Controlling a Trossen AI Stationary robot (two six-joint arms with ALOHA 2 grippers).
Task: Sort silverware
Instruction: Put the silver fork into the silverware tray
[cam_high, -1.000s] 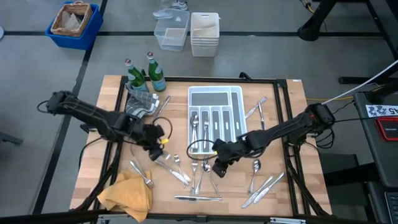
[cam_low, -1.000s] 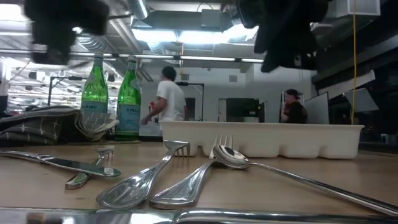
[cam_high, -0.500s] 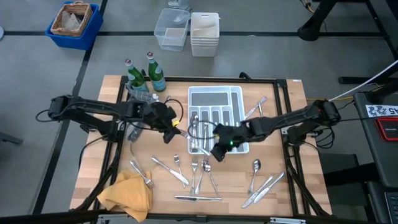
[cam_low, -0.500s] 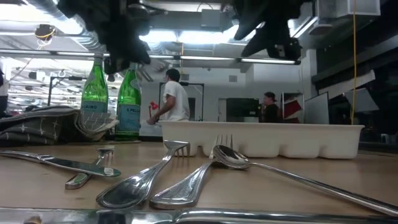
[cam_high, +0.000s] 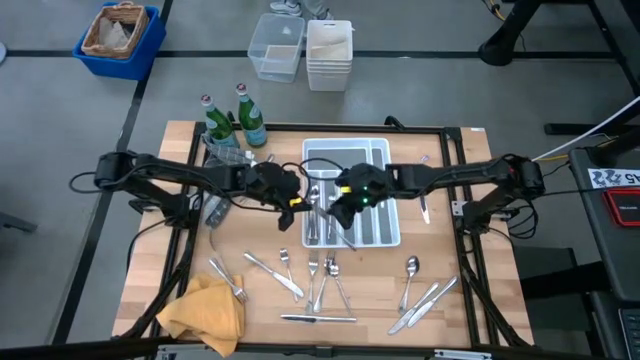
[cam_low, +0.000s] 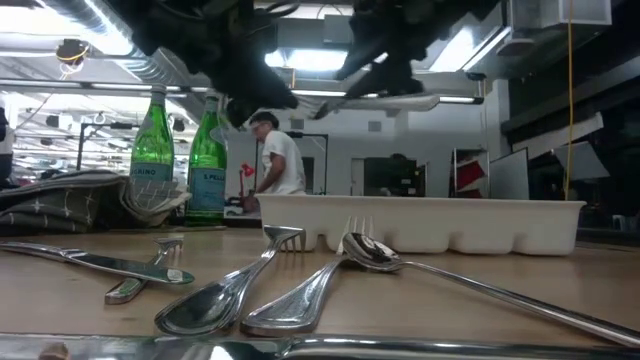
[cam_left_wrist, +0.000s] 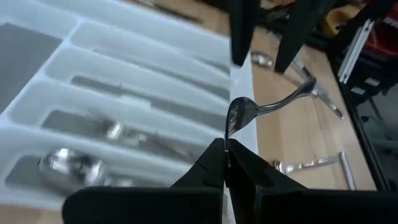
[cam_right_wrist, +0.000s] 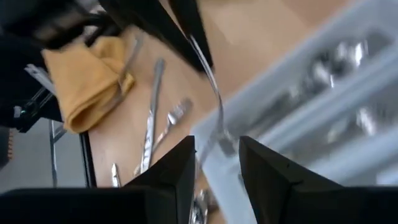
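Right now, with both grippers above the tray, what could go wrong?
1. The left gripper is shut on one utensil, pinching it only near one end while the rest sticks out sideways. It may swivel or slip and fall into the wrong compartment of the white tray.
2. The open right gripper hangs very close, with its fingers beside that utensil's free end. The two arms could bump or knock the piece loose.

- Wooden desk (cam_high: 150, 280) with a dark frame over it.
- White tray (cam_high: 347, 156) at centre back, cutlery in its slots.
- Two green bottles (cam_high: 228, 118) at back left, grey cloth (cam_high: 226, 168) just beside.
- Yellow cloth (cam_high: 203, 310) at front left.
- Loose silverware (cam_high: 318, 275) scattered along the front; more (cam_high: 424, 298) at front right.
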